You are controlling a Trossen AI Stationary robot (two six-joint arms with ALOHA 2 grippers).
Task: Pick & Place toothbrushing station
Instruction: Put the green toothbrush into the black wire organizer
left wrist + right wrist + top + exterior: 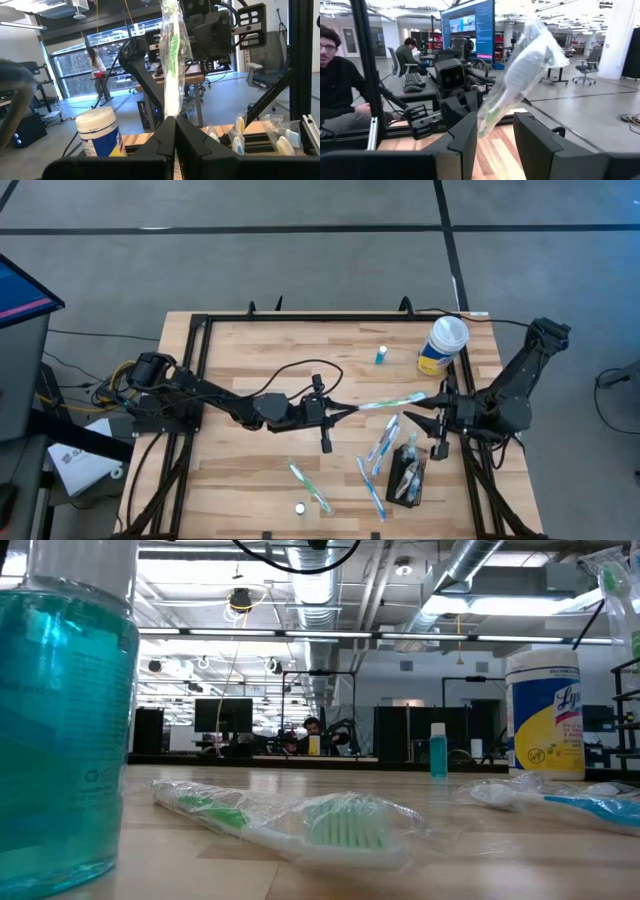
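Wooden table [260, 350], station [409, 477] below right fingers [412, 418]

High view overhead; low view table-level; 2 wrist views face each other.

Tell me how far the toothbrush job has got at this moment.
Done: some wrapped brushes already stand in the toothbrushing station. In hand: the left gripper is shut on a wrapped green toothbrush, held out between the open fingers of the right gripper, apparently a handover. Left: several wrapped toothbrushes lie loose on the table.
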